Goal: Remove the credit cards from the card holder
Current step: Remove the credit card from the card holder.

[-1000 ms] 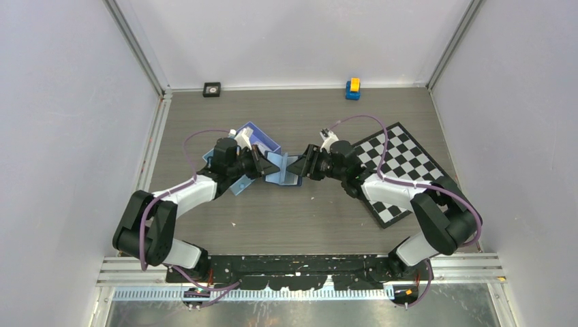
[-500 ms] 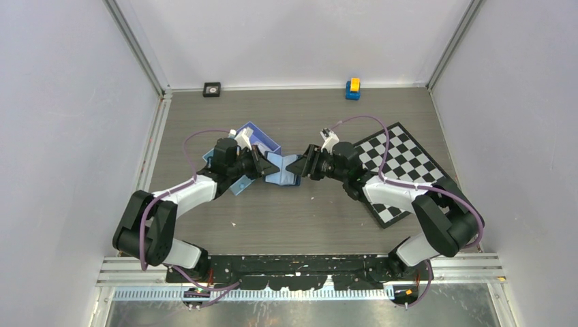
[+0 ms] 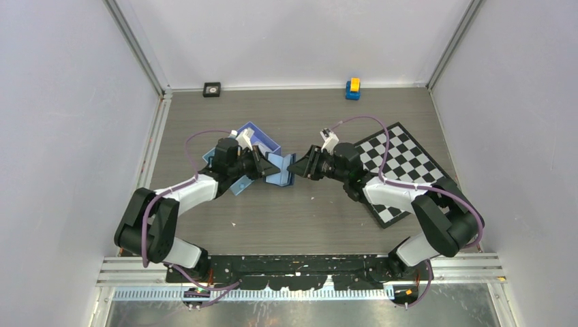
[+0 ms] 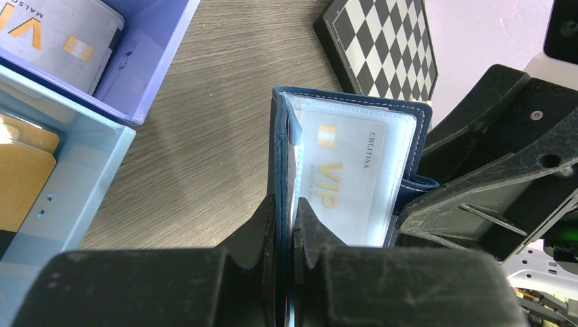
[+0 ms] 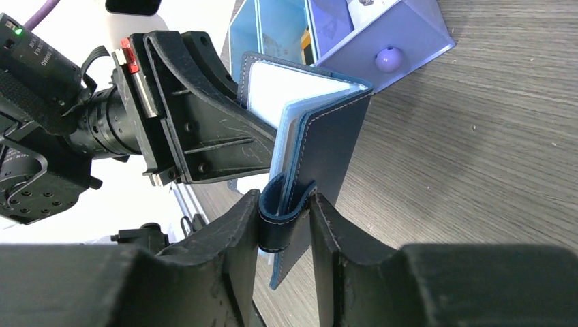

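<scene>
Left gripper (image 4: 285, 235) is clamped on the edge of one cover of the card holder (image 5: 334, 146), its two fingertips pinched onto the navy leather at the bottom centre of the left wrist view. Right gripper (image 5: 286, 228) has the opposite side, its fingers still partly open and closing around the holder's strap loop and back cover in the lower middle of the right wrist view. Between the two, the card holder stands open like a book, held off the table (image 3: 307, 211) at the centre of the overhead view. A pale VIP card (image 4: 344, 174) sits in the clear sleeve inside it.

At the upper left of the left wrist view is the tray (image 4: 160, 48). A silver card (image 4: 54, 30) lies in its purple compartment and an orange-gold card (image 4: 20, 170) in the light-blue one beside it. In the overhead view a chessboard (image 3: 402, 170) lies right of centre. A small black square (image 3: 212, 89) and a blue-and-yellow toy (image 3: 352, 88) sit along the top edge of the table.
</scene>
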You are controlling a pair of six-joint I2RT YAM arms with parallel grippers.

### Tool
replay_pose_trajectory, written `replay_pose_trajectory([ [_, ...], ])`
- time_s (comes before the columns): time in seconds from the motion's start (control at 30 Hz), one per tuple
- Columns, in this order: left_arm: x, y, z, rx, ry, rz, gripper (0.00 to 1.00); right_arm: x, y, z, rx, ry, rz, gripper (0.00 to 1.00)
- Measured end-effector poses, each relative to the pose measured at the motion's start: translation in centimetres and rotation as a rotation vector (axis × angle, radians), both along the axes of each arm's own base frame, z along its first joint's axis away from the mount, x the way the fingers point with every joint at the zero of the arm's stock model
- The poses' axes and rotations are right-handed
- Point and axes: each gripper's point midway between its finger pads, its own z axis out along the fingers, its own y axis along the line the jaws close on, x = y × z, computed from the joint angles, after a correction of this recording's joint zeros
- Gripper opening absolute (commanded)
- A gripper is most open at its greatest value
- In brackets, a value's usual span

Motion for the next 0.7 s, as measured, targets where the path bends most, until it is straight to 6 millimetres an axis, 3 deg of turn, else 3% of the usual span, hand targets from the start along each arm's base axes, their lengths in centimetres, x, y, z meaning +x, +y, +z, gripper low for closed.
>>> replay_pose_trajectory([
  [0.7,0.03,0.01,-0.04,0.001,0.001,0.001,0.0,-0.04,-0.25,-0.67,-0.022,0.021,-0.011,0.27],
])
